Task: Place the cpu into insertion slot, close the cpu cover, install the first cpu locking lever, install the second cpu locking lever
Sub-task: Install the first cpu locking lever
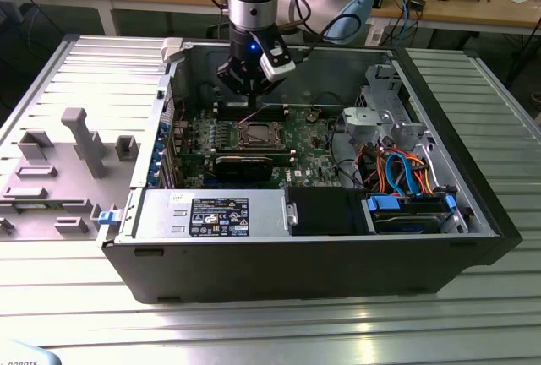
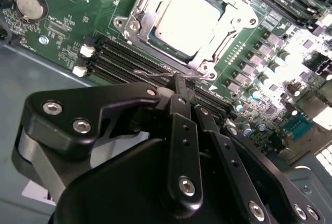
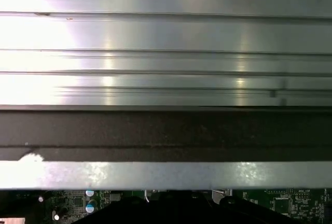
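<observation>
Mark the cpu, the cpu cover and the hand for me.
cpu (image 2: 188,17), second wrist view: centre of its bright metal top.
cpu cover (image 2: 139,21), second wrist view: the frame's side rail beside the chip.
hand (image 2: 180,85), second wrist view: between its fingertips, by the socket's edge.

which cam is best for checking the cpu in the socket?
Second wrist view: the cpu shows large and bright, seated inside the cpu cover frame, with the pincer just beside the socket edge. In the exterior view the cpu is a tiny grey square on the green board below the arm.
</observation>
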You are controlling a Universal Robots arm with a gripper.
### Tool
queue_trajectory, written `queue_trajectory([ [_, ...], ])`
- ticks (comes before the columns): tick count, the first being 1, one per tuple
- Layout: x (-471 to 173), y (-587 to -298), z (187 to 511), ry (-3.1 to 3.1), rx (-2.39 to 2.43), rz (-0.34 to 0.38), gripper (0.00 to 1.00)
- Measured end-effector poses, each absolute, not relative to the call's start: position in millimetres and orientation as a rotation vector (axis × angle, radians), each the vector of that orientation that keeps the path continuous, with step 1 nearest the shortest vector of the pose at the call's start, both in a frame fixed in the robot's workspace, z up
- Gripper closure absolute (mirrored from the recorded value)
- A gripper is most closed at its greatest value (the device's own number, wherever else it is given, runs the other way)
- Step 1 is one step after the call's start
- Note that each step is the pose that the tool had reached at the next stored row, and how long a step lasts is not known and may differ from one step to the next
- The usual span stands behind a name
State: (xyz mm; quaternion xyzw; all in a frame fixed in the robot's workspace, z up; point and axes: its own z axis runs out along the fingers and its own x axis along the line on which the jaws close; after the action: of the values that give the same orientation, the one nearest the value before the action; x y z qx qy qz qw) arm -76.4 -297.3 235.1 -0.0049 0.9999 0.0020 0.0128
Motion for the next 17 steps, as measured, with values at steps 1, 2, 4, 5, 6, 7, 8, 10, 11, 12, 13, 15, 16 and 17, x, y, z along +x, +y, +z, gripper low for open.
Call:
queue_trajectory([
  [1,-76,-297,235,3.116,-0.024,0.006,0.89],
  [2,-76,-297,235,3.116,-0.039,0.006,0.89],
  [4,-75,-296,234,3.116,-0.060,0.007,0.89],
  [5,-75,-296,234,3.116,-0.060,0.007,0.89],
  [6,-75,-296,233,3.116,-0.060,0.007,0.89],
  [7,-75,-296,233,3.116,-0.060,0.007,0.89],
  [8,-74,-296,233,3.116,-0.060,0.007,0.89],
  [10,-72,-296,232,3.117,-0.060,0.007,0.89],
  [11,-70,-295,231,3.118,-0.060,0.007,0.89],
  [12,-69,-295,230,3.119,-0.060,0.007,0.89],
  [13,-68,-295,230,3.119,-0.060,0.007,0.89],
  [15,-66,-293,228,3.120,-0.060,0.007,0.89],
  [16,-65,-292,227,3.120,-0.060,0.006,0.89],
  [17,-64,-291,226,3.121,-0.060,0.006,0.89],
])
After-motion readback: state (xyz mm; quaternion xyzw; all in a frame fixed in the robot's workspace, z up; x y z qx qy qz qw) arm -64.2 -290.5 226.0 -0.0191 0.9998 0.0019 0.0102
